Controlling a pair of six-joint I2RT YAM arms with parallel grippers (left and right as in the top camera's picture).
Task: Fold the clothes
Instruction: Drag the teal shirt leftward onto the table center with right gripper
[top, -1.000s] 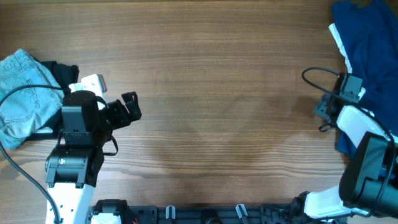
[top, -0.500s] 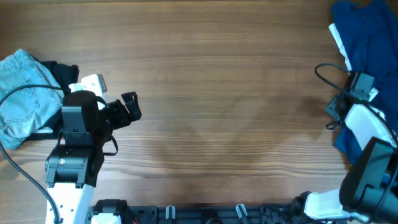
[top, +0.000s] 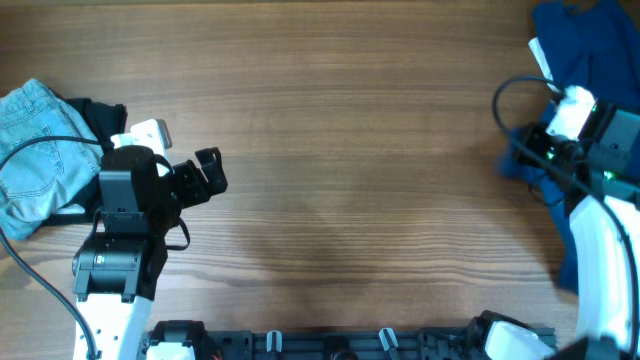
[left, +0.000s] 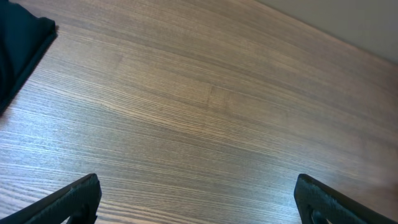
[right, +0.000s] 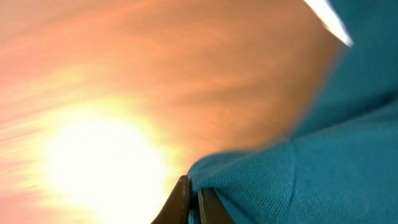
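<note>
R gripper (right: 194, 202) is clamped tight on an edge of the deep-blue shirt (top: 590, 50). In the wrist view its fingertips meet w/ a fold of blue knit pinched between them, and overhead a tongue of blue runs from the jaws out over the wood. Rest of the shirt is heaped at the far-right corner of the table (top: 350, 150), partly out of frame, w/ a white strip (top: 541, 62) along its left edge. L gripper (top: 212, 172) is spread wide, holding nothing, over bare wood at the left. Denim (top: 35, 150) and a black piece (top: 100, 115) lie bunched together near it, at the left edge.

Step in hand, as I read it: fetching the shirt, i.e. grip made but garment not yet in the working area. No fold begun, so the task looks to be at an early stage. Next move prob. calls for dragging the shirt toward mid-table, low and steady so the thin pinch doesn't slip, then spreading it flat. L arm would likely need a second corner, since one grip point won't open the cloth out.

Surface: matte wood-grain top, middle bare betw. the two piles. Room: little shows. A pale grey strip (left: 348, 18) lies past the far table edge in the L wrist view; can't tell wall or floor. R wrist view is blurred and washed w/ orange glare.
</note>
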